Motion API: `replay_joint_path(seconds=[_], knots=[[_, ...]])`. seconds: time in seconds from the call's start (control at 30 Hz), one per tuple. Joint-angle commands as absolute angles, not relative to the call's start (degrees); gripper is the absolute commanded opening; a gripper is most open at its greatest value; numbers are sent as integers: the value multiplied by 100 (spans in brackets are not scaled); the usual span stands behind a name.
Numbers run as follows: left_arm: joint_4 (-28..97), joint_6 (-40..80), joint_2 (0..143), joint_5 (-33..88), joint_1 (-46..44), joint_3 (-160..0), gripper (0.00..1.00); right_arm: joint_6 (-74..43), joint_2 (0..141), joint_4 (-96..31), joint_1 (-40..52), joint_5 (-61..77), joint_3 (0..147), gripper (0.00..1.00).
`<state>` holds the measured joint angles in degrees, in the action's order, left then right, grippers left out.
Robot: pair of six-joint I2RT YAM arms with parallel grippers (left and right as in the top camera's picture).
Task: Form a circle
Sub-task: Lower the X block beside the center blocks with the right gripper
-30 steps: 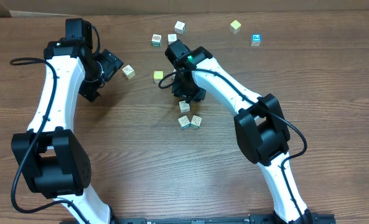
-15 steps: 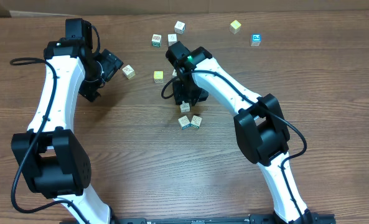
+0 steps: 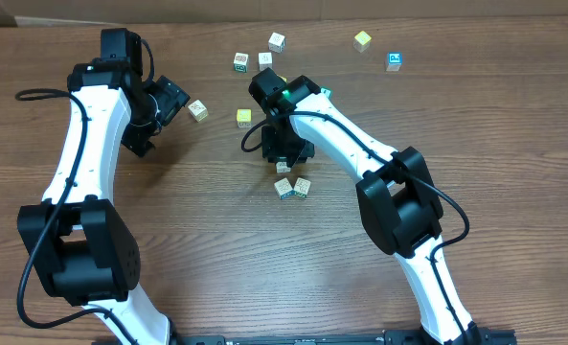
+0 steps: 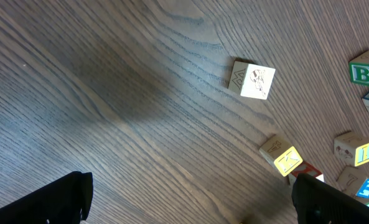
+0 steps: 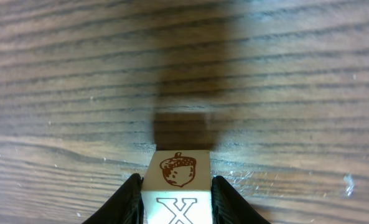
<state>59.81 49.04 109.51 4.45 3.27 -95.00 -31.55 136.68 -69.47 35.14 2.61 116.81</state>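
Your right gripper (image 5: 177,185) is part open around the acorn cube (image 5: 178,168) (left gripper (image 4: 190,202) gapes wide, holding nothing), so a hasty, low placement could knock the circle (image 3: 285,188) apart.

An outlined brown X stands on the acorn cube (image 5: 178,186), on the face next to its brown acorn print. In the left wrist view, a green capital B stands on the green-lettered cube (image 4: 366,73), right of the line-drawing cube (image 4: 252,81). Lower right of the line-drawing cube, the yellow-faced cube (image 4: 357,151) bears branching slanted strokes, perhaps a Y. The other cube prints are too small or blurred to read.
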Motion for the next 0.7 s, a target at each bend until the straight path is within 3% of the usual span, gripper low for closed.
replay_joint_path(seconds=[0.0,0.23,0.37,0.47,0.67], knots=[[5975,4757,10897,403,325,-9539,100,-4069,13653,-6930,3520,270,11636,33],[5975,4757,10897,403,325,-9539,100,-4864,13653,-6980,3520,270,11636,33],[5975,4757,10897,405,325,-9539,100,-4869,13653,-7017,3520,270,11636,32],[5975,4757,10897,403,325,-9539,100,-4895,13653,-7057,3520,270,11636,26],[5977,4757,10897,403,325,-9539,100,-5107,13653,-7102,3520,268,11636,27]])
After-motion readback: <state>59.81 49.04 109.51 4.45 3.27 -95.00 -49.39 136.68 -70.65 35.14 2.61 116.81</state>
